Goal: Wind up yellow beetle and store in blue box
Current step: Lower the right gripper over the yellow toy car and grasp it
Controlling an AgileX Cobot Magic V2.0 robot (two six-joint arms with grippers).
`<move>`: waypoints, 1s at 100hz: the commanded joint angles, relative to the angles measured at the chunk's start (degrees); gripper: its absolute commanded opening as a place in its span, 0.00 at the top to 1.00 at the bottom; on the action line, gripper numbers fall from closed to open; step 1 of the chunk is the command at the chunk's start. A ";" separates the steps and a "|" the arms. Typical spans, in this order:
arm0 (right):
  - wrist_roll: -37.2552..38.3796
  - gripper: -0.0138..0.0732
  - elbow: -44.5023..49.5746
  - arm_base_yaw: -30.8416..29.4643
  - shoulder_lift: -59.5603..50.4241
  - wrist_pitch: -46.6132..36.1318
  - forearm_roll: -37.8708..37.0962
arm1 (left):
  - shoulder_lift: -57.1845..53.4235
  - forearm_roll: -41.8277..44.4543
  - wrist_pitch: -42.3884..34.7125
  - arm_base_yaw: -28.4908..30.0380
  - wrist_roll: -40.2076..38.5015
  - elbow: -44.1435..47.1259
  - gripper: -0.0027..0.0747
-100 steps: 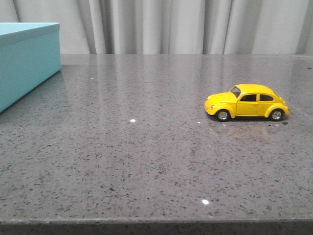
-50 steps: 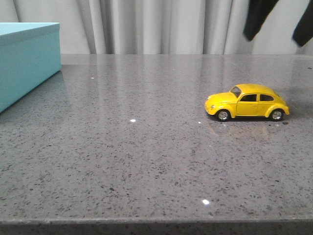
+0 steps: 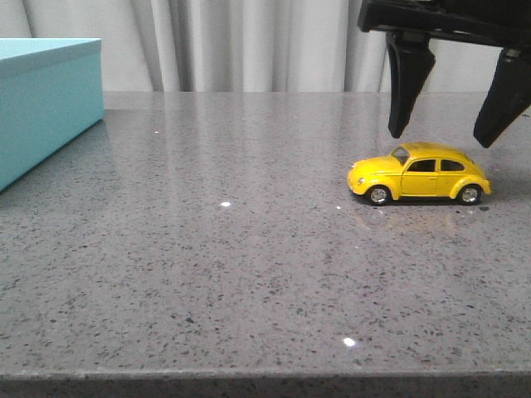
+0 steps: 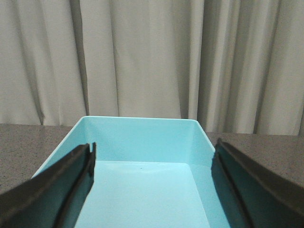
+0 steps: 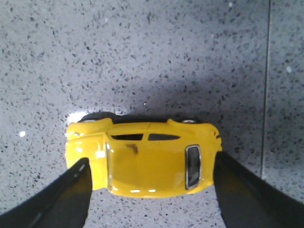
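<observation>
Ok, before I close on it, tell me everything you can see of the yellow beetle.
The yellow beetle is a small glossy toy car with dark windows and black wheels with silver hubs. It stands upright on all its wheels on the grey speckled table, nose toward the blue box far to the left. Nothing touches it but the table. The right gripper hangs open just above, fingers astride its roof.

bench (image 3: 249, 274): grey speckled stone, glossy, small bright light glints, dark front edge | seam line (image 5: 266, 85) crosses bench surface | backdrop: pale grey-white curtain (image 3: 249, 46), vertical folds, full width behind bench | light: even, soft
</observation>
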 commanded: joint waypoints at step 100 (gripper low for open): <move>0.87 0.28 -2.04 0.68 1.08 5.69 -9.16 | 0.92 -0.39 -4.15 -0.47 -0.13 -2.06 0.33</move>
